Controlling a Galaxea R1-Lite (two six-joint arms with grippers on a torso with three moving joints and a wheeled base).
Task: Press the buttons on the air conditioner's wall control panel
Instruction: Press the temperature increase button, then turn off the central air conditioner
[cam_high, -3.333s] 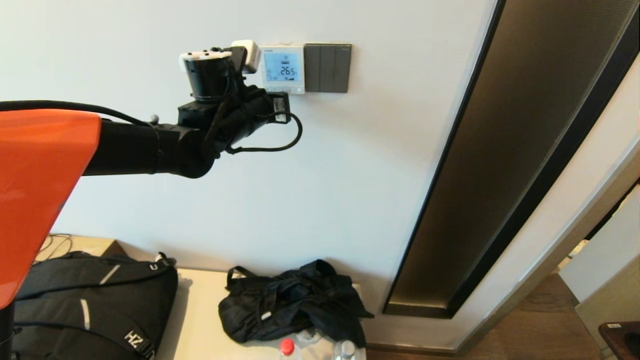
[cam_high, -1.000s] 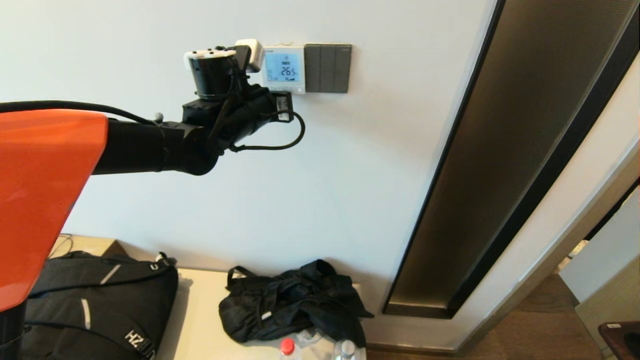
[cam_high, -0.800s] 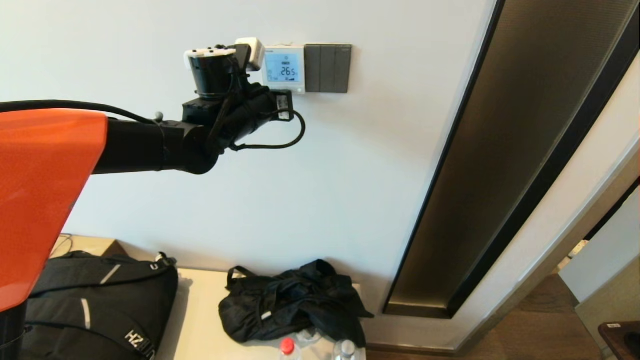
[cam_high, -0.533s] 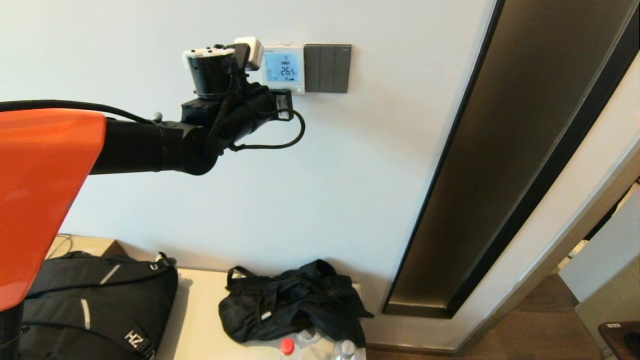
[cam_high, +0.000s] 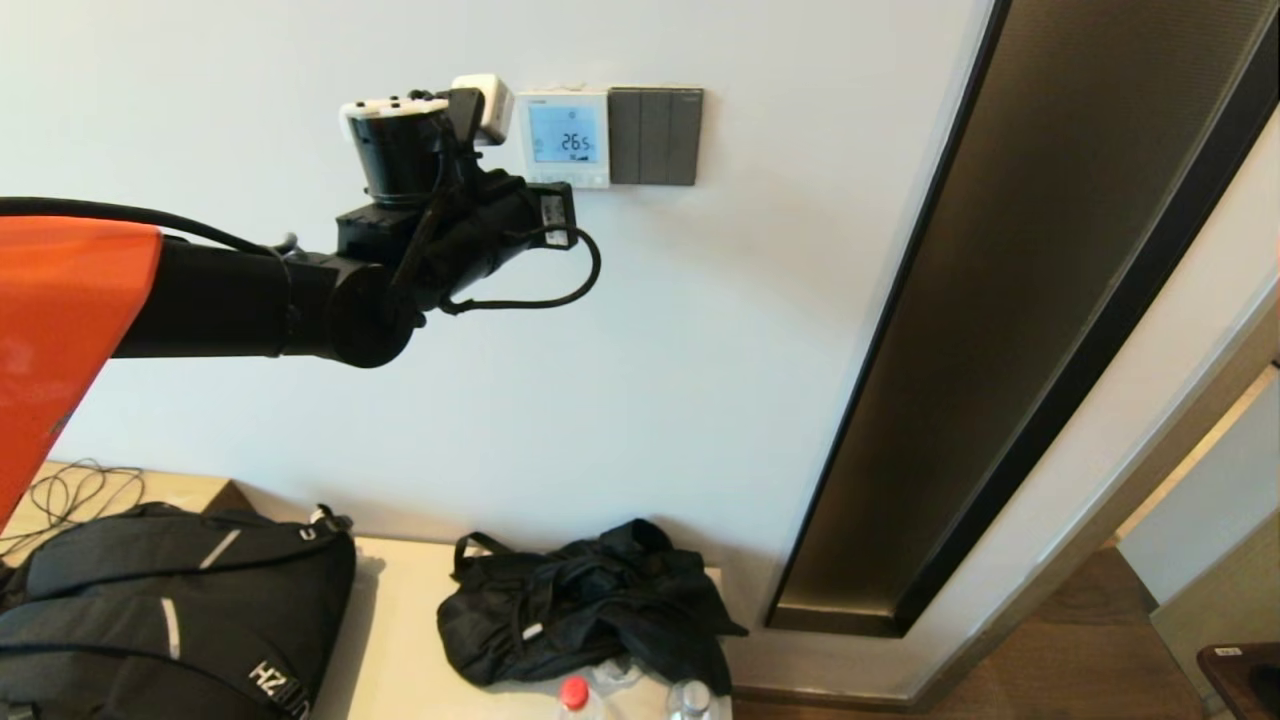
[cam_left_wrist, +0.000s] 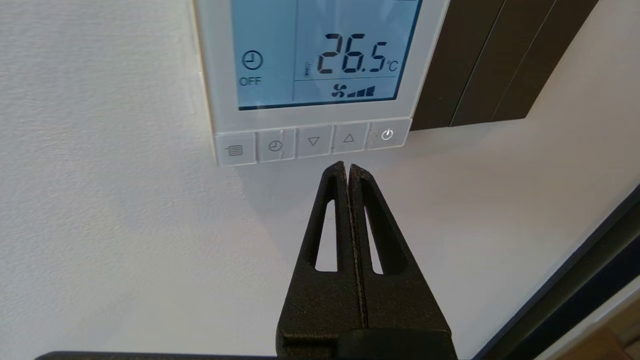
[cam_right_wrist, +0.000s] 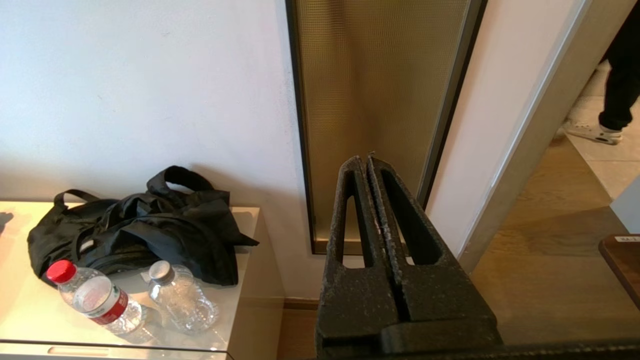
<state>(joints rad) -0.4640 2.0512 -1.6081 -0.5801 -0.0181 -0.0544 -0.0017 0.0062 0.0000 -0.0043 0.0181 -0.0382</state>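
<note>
The white air conditioner control panel (cam_high: 563, 137) hangs on the wall, its blue display reading 26.5. In the left wrist view the panel (cam_left_wrist: 320, 55) shows OFF, with a row of buttons under the display: menu (cam_left_wrist: 235, 150), clock (cam_left_wrist: 275, 146), down (cam_left_wrist: 313, 142), up (cam_left_wrist: 348, 138) and power (cam_left_wrist: 387, 134). My left gripper (cam_left_wrist: 346, 167) is shut and empty. Its tip points at the wall just below the down and up buttons, apart from them. My left arm (cam_high: 440, 235) is raised left of the panel. My right gripper (cam_right_wrist: 367, 160) is shut, empty and parked low.
A grey three-way switch (cam_high: 655, 136) sits right beside the panel. A dark glass strip (cam_high: 1010, 300) runs down the wall on the right. Below, a cabinet (cam_high: 400, 620) holds a backpack (cam_high: 180, 610), a black bag (cam_high: 590, 600) and two bottles (cam_right_wrist: 95, 300). A person's leg (cam_right_wrist: 620, 75) shows in the doorway.
My left arm has drawn a little to the left and away from the panel, so its whole front now shows in the head view. The display still reads 26.5.
</note>
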